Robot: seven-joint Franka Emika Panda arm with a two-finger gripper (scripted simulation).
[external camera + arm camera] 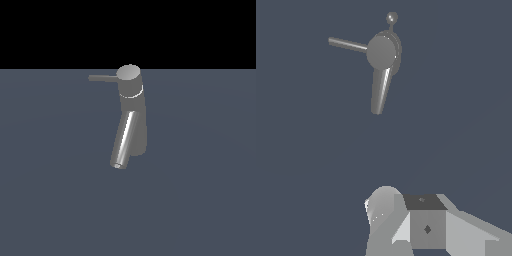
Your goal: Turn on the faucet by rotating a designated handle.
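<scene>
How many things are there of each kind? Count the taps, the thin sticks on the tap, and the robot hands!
Faucet: 1
Handle, the thin rod poking out sideways from the round cap: 1
Gripper, seen only in the wrist view, away from the faucet: 1
Total: 3

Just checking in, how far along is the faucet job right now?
Nothing looks done yet. The gripper is well clear of the faucet, touching nothing. The handle juts toward the exterior view's left, ungrasped. Left: approach, contact it, rotate.
</scene>
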